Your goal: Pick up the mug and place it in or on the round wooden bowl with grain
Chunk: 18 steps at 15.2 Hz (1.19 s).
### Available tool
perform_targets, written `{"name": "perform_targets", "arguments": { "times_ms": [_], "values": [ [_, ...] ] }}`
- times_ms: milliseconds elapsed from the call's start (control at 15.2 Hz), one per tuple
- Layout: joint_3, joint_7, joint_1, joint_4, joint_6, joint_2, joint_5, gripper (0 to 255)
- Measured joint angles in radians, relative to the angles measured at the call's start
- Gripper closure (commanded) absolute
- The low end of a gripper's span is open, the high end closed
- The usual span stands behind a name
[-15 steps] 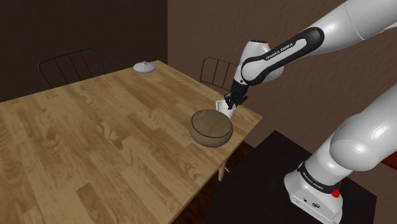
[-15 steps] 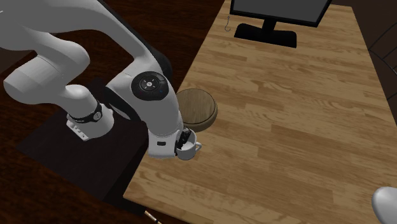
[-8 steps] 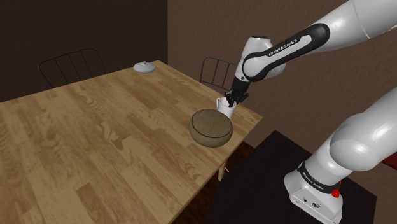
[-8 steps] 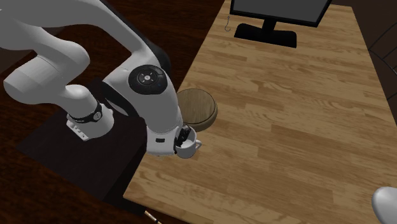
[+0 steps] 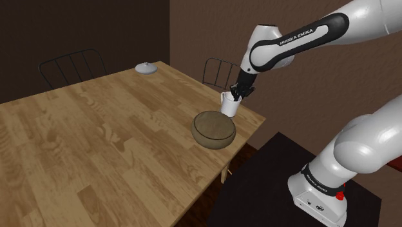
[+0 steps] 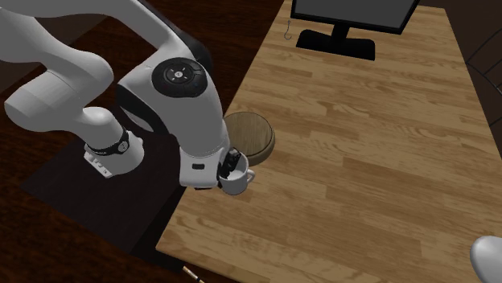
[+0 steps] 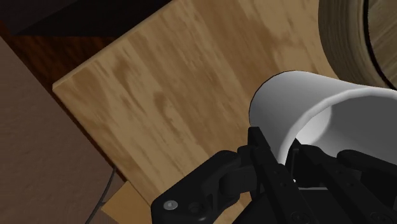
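Just beside the bowl [image 5: 213, 128], your fingers [image 7: 266, 156] clamp the mug [image 5: 227, 104] rim; bowl lies toward shoulder view's lower left.

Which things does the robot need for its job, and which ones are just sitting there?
For the job: the mug, clasped by the gripper; the bowl.

Just sitting there: the monitor; the small white thing at the far end of the table.
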Motion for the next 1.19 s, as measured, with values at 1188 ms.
{"name": "perform_targets", "arguments": {
  "times_ms": [1188],
  "values": [
    [-0.002, 0.018, -0.004, 0.143, -0.261, -0.118, -0.013, 255]
  ]
}}
